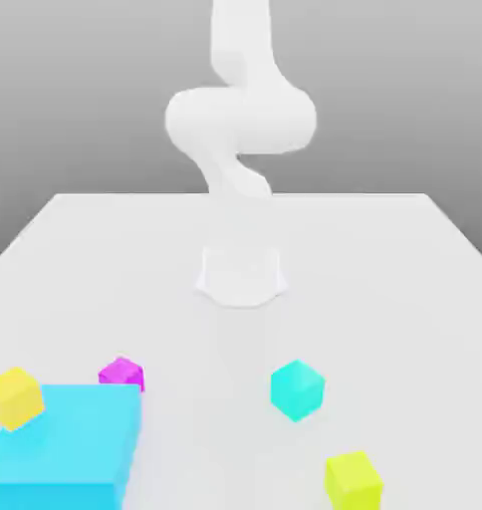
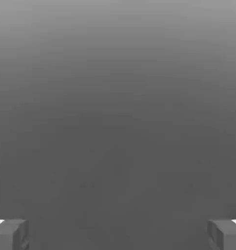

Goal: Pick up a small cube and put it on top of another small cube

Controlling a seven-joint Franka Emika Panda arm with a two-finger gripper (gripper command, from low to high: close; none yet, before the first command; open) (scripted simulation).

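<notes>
The small lime-yellow cube (image 1: 353,480) rests on the white table near its front edge, toward the exterior view's right. The small turquoise cube (image 1: 297,389) stands a little behind it and to its left, apart from it. In the hand view my gripper (image 2: 118,234) is open: its two grey fingertips (image 2: 10,233) stand far apart with nothing between them, against a plain grey background. The white arm (image 1: 240,120) rises from its base (image 1: 242,274) at the table's middle and bends upward, high above the cubes.
A large flat cyan block (image 1: 66,443) lies at the front on the exterior view's left. A golden-yellow cube (image 1: 15,397) sits at its far left corner and a magenta cube (image 1: 121,375) just behind it. The white table (image 1: 384,259) stretches back to a grey wall.
</notes>
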